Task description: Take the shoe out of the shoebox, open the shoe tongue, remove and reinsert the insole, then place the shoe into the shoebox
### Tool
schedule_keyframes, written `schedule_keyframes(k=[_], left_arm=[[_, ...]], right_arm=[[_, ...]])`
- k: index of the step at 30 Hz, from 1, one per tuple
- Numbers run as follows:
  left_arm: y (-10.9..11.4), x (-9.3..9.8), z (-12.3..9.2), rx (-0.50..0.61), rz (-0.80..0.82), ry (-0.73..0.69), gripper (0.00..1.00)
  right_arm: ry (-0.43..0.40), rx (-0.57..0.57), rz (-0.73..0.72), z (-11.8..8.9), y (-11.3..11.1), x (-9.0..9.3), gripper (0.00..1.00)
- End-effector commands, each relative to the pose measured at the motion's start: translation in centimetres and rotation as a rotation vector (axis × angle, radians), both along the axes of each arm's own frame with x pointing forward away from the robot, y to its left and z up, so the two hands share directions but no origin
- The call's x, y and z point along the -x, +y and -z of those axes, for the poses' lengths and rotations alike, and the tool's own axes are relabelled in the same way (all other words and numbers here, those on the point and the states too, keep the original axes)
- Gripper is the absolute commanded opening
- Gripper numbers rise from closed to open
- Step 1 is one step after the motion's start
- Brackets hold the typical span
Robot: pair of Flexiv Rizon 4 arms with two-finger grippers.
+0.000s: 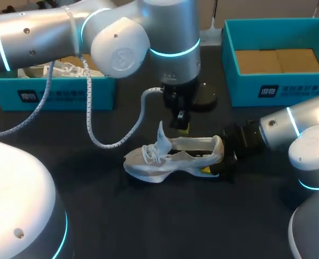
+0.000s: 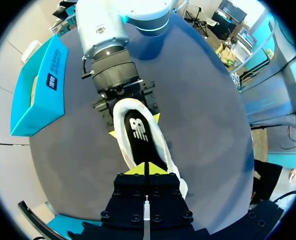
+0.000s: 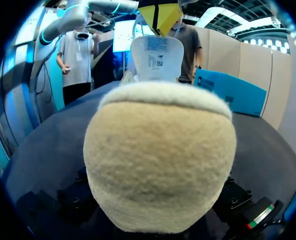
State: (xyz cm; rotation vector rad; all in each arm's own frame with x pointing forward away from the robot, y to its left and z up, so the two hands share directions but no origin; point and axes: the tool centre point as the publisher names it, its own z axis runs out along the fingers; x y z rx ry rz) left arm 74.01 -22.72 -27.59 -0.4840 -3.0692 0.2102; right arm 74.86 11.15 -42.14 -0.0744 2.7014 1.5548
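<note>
Centrally on the dark table (image 1: 148, 221) sits a white shoe (image 1: 170, 162), resting on its sole. In the head view its toe points to 9 o'clock and its heel to 3 o'clock. Its tongue (image 1: 160, 135) stands upright, and a dark insole (image 2: 138, 132) lies inside the opening.

The right gripper (image 1: 219, 159) comes in from 3 o'clock and grips the heel. In the left wrist view one yellow tip presses on each side of the heel, so the jaws are spread only as wide as the heel. In the right wrist view the fuzzy beige back of the heel takes up most of what can be seen.

The left gripper (image 1: 182, 127) hangs straight down over the shoe's opening, between the tongue and the heel. Its two yellow tips are pressed together, with nothing visible between them. A braided grey cable (image 1: 103, 141) loops down from the left arm (image 1: 122, 43) at 9 o'clock from that gripper.

At 10 o'clock from the shoe, near the table's far edge, a blue box (image 1: 51, 94) holds a second shoe (image 1: 68, 69), also white. At 2 o'clock stands a second blue box (image 1: 278, 89) with a brown cardboard floor showing inside.
</note>
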Motion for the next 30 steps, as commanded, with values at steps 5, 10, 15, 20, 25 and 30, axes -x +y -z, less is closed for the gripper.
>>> schedule_keyframes(k=[5, 10, 15, 20, 25, 30], left_arm=[[-1.6, -0.4, 3.9, -0.004, -0.034, 0.05, 0.0], [-2.1, -0.2, 5.2, -0.002, -0.048, 0.062, 0.0], [-2.4, 0.0, 6.9, -0.007, -0.071, 0.097, 0.0], [-2.7, 0.2, 8.1, -0.016, -0.084, 0.131, 0.0], [-3.0, 0.2, 9.6, -0.035, -0.091, 0.161, 0.0], [-2.8, 1.1, 9.6, -0.036, -0.098, 0.2, 0.0]], right_arm=[[0.0, 0.003, 0.001, 0.3, 0.1, 0.0, 0.0], [0.0, 0.003, 0.001, 0.3, 0.1, 0.0, 0.0], [0.0, 0.003, 0.001, 0.3, 0.1, 0.0, 0.0], [0.0, 0.003, 0.001, 0.3, 0.1, 0.0, 0.0], [0.0, 0.003, 0.001, 0.3, 0.1, 0.0, 0.0], [0.0, 0.003, 0.001, 0.3, 0.1, 0.0, 0.0]])
